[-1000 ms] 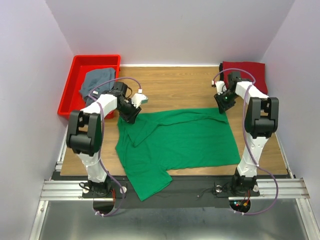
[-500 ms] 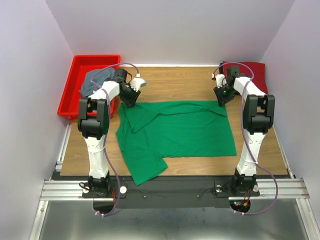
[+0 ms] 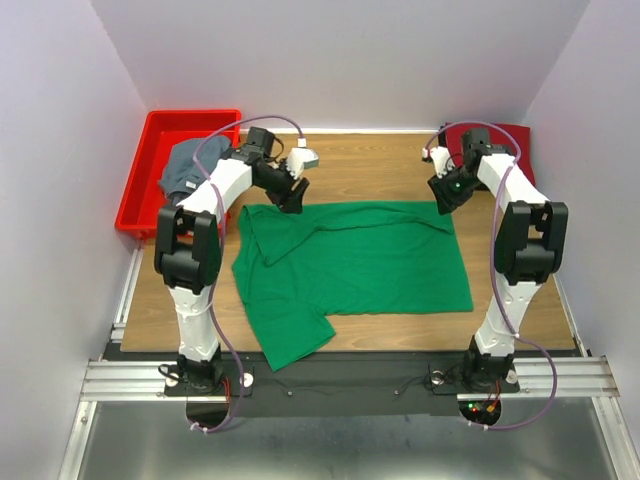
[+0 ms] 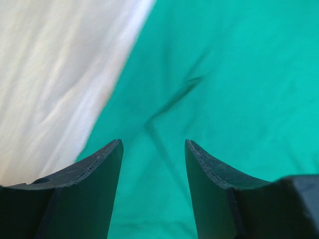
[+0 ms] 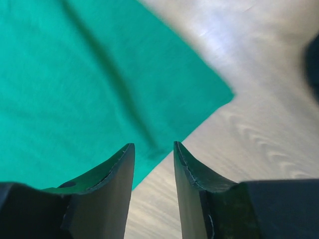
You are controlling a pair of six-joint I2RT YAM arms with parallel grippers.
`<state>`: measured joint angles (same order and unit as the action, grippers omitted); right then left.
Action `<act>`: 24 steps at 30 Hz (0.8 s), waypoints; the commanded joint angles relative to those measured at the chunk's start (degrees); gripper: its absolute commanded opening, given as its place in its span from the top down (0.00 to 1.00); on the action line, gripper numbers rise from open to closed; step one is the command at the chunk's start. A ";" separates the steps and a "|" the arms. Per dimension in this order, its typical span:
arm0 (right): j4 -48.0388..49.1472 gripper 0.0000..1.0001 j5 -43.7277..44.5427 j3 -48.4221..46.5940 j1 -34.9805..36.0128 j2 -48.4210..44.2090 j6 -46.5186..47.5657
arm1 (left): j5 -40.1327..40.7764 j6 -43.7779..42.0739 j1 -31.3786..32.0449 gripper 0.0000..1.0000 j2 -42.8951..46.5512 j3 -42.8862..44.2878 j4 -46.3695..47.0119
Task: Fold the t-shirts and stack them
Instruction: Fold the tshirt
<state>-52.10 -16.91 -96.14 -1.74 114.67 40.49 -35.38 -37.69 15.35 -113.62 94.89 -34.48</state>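
One bright green t-shirt (image 3: 360, 262) lies spread on the wooden table (image 3: 360, 165), one sleeve reaching the near edge. Over its far left corner hangs the left gripper (image 3: 291, 202), jaws apart and clasping nothing. Over the far right corner the right gripper (image 3: 446, 198) likewise gapes empty. Farther back, a grey-blue t-shirt (image 3: 186, 166) sits in the red bin (image 3: 134, 190) at left, and a dark red t-shirt (image 3: 516, 140) lies at right.

Spread t-shirt (image 3: 360, 265) centred on table (image 3: 350, 170), bin (image 3: 135, 190) far left holding crumpled shirt (image 3: 190, 165), third shirt (image 3: 518, 140) at far right.
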 commanded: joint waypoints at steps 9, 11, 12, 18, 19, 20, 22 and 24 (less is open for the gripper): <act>-2.49 0.55 1.17 4.12 1.65 1.78 5.04 | -2.25 -2.82 3.10 0.32 -5.02 3.89 -2.52; -1.70 0.54 2.22 4.03 1.65 2.05 4.77 | -1.46 -3.87 3.37 0.31 -5.47 3.99 -2.52; -1.26 0.54 2.58 4.03 1.65 2.31 4.77 | -1.36 -4.23 3.63 0.31 -5.82 4.51 -2.70; -1.17 0.55 3.55 4.03 1.65 3.54 5.21 | -2.15 -6.86 4.51 0.31 -8.28 7.23 -4.80; -0.99 0.55 3.72 4.03 1.65 3.63 5.21 | -2.33 -7.22 4.60 0.30 -8.54 7.50 -5.07; -0.99 0.55 3.98 4.12 1.65 3.89 5.21 | -2.42 -7.48 4.94 0.30 -8.72 7.67 -5.25; -0.90 0.57 4.16 4.12 1.65 3.98 5.30 | -2.50 -8.10 5.30 0.31 -9.42 8.03 -5.77; -0.73 0.60 4.51 3.85 1.65 4.24 5.21 | -2.33 -8.54 5.65 0.31 -10.39 8.20 -6.12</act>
<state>-54.46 -13.45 -91.96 -0.34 119.11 45.06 -36.29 -43.94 20.16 -122.72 100.92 -37.93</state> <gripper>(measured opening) 0.420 0.691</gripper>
